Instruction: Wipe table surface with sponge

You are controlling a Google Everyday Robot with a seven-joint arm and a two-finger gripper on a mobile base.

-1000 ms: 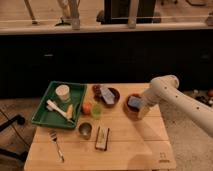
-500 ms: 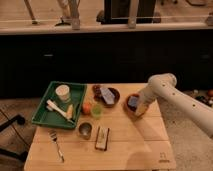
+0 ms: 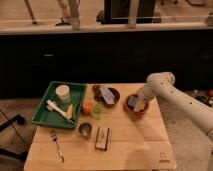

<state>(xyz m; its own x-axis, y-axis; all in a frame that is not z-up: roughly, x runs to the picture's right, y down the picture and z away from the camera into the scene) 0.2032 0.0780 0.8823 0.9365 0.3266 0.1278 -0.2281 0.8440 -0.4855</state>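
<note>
Currently | step: sponge pickup seeming to be underway | gripper (image 3: 139,102) reaching into orange bowl (image 3: 135,115) at 2 o'clock on the table surface (image 3: 135,145) | sponge (image 3: 131,103) lying in that bowl | grip: cannot tell | next: likely calling for lifting sponge clear, lowering toward 6 o'clock planks

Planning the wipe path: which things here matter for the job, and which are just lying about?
Job: sponge in the orange bowl; table surface; gripper at that bowl.
Lying about: green tray, fork, metal cup, brown-and-white block, dark bowl.
</note>
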